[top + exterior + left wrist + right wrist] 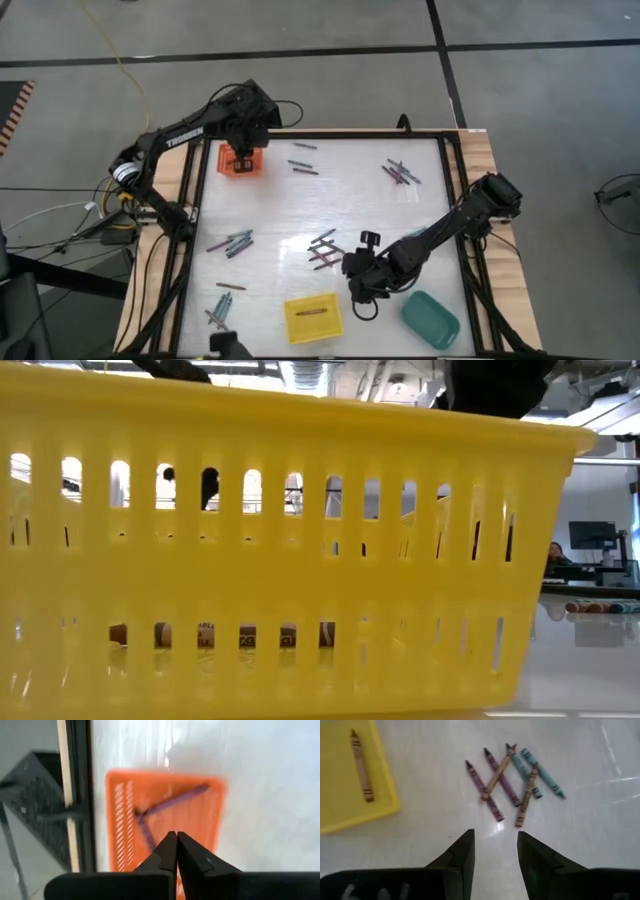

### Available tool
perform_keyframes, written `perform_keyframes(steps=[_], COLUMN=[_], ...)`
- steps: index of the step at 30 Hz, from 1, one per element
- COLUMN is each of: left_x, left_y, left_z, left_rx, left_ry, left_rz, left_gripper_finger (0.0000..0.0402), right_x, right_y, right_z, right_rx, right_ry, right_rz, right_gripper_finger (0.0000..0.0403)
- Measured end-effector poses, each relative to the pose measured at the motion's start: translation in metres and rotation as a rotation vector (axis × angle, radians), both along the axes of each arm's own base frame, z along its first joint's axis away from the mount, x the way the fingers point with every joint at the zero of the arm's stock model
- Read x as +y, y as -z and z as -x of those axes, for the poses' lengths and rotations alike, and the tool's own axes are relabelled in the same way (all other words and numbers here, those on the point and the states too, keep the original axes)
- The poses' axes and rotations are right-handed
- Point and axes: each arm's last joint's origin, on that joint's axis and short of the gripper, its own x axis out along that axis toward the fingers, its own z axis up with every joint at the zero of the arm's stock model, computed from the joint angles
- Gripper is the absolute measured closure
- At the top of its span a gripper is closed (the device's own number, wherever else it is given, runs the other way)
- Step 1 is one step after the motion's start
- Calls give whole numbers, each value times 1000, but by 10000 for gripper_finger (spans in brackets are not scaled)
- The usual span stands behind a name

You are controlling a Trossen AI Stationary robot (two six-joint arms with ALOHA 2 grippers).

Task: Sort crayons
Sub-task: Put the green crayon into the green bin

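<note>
My left gripper (pixel 243 152) hangs shut and empty above the orange tray (pixel 125 805) at the far left; two purple crayons (pixel 170 802) lie crossed inside the tray. My right gripper (pixel 495 845) stands open over the table's near middle, with nothing between its fingers. Just ahead of it a cluster of purple, brown and teal crayons (pixel 512 780) lies flat on the white table top. The yellow tray (pixel 340 795) beside it holds one brown crayon (pixel 362 766). In the low view the yellow tray's slotted wall (pixel 280 560) hides nearly everything.
A teal tray (pixel 431 318) sits at the near right, beside the yellow tray (pixel 312 318). More crayons lie in loose groups at the left middle (pixel 232 243), near left (pixel 222 303), far middle (pixel 303 165) and far right (pixel 401 172). A dark frame (pixel 452 200) borders the table.
</note>
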Motion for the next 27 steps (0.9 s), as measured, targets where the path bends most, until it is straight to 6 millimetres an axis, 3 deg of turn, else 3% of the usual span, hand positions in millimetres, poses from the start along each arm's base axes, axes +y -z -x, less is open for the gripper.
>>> perform_keyframes(steps=[8,16,21,27], left_x=[-67,-172,-237,-305], left_y=[-18,-4,1,1], left_z=[-38,-78,-86,-80], left_rx=[-176,-200,-275,-376], left_ry=[77,241,286,326], left_rz=[111,157,157,130], left_gripper_finger=[401,401,401,401], right_x=[-40,-89,-118,-140], right_y=[1,-1,-1,2], right_z=[-15,-39,-47,-56], right_rx=[97,149,149,112], right_ry=[-85,-301,-400,-422], right_rz=[175,222,177,134], right_gripper_finger=[262,262,262,262])
